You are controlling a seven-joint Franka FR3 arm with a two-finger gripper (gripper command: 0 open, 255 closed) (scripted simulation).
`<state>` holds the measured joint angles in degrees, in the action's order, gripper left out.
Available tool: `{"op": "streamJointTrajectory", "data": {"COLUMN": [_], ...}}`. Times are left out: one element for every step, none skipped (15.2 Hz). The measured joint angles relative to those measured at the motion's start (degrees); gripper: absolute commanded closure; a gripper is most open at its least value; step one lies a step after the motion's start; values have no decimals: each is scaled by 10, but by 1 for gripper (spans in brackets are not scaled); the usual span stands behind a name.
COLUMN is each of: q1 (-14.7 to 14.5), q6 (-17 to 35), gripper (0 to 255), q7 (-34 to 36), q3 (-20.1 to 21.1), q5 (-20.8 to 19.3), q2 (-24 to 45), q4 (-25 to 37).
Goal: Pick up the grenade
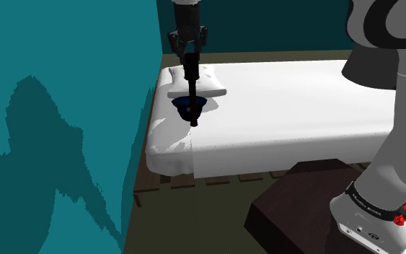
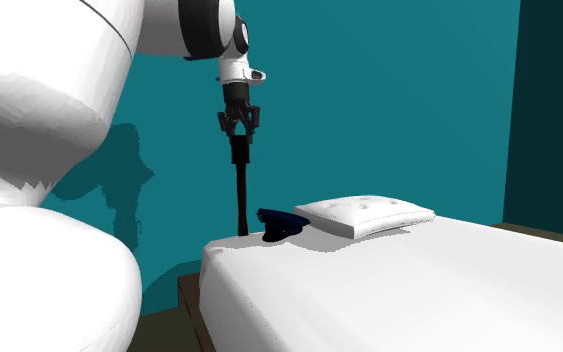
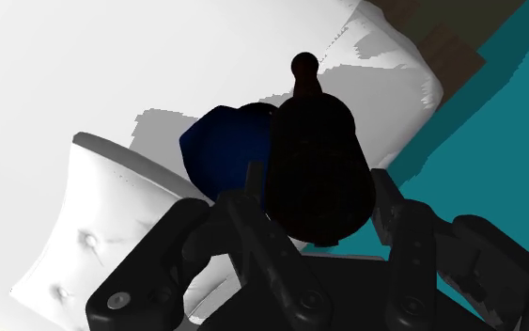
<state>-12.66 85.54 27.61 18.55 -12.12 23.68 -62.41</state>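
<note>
Holding: gripper [image 2: 239, 133] clamped on black stick grenade [image 2: 241, 190]
Axis: upright, hanging straight below the gripper
Tip: low over bed [image 2: 419, 290] edge, beside dark blue cap [image 2: 282, 224]

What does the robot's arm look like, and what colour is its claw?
The arm is fat, round and white, with dark joints. Low down, a black band with tiny pale lettering rings it. The gripper is all black, with two fingers.

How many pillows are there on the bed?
1. The white pillow lies at the end of the bed by the teal wall, with a dark blue cap beside it. The arm covers part of the bed in the shoulder view, so another may be hidden.
</note>
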Motion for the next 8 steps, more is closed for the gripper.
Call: {"op": "streamJointTrajectory", "data": {"q1": [-3,-5,-9,-11,-17,-19,-22,-28], "q6": [-11,-20,-34,-45,-61,-71,-83,-95], "gripper": [255,255,255,255,255,255,255,255], "q7": [0,-1,-2,-3,-4,-6,-7,-7], "q3": [0,0,-1,-1,-2,-2,-3,-3], "q5": [-2,-3,-6,-7,-11,-13,-15,-18], "q2": [5,8,18,22,33,38,43,54], "q4": [15,28,52,67,94,109,126,150]}}
